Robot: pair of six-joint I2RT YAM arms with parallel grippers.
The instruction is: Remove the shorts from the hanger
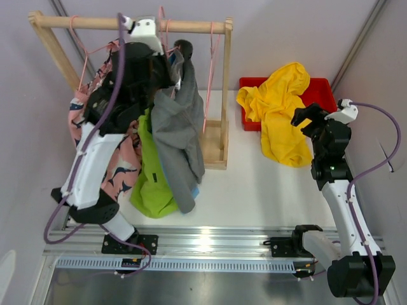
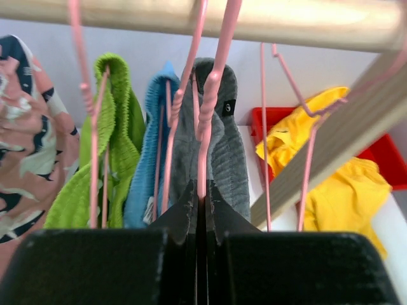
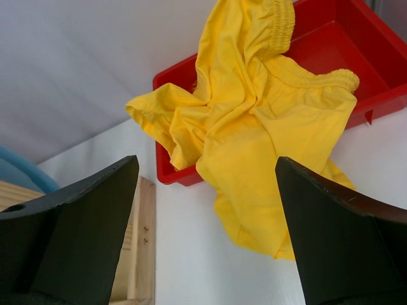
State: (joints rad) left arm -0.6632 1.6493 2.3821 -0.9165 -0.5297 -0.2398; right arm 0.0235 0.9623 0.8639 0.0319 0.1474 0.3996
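– Left gripper [image 2: 203,192] fills your wrist view: jaws clenched on a thin pink wire hanger [image 2: 201,159], just below its twisted neck.
– Which shorts is that one?
– Looks like the soft grey fabric shorts [image 2: 226,146], right behind the wire; can't fully confirm. Beside them hang the light blue shorts [image 2: 149,152], the lime green shorts [image 2: 114,140] and the pink shorts with navy-and-white pattern [image 2: 25,140], all packed close on the round wooden rail [image 2: 286,19]. Plain yellow shorts [image 1: 280,121] are already off, draped over the rim of the red plastic bin [image 1: 321,91] onto the white table [image 1: 254,184].
– Right side?
– Right gripper [image 1: 306,118] hovers over the yellow pair, fingers spread, holding nothing.
– Risks?
– You're gripping wire, not cloth. Pull and the hook may come off the rail with the shorts on it, or snag neighbouring hangers and drag them. Thin wire could also slip or twist in the jaws.
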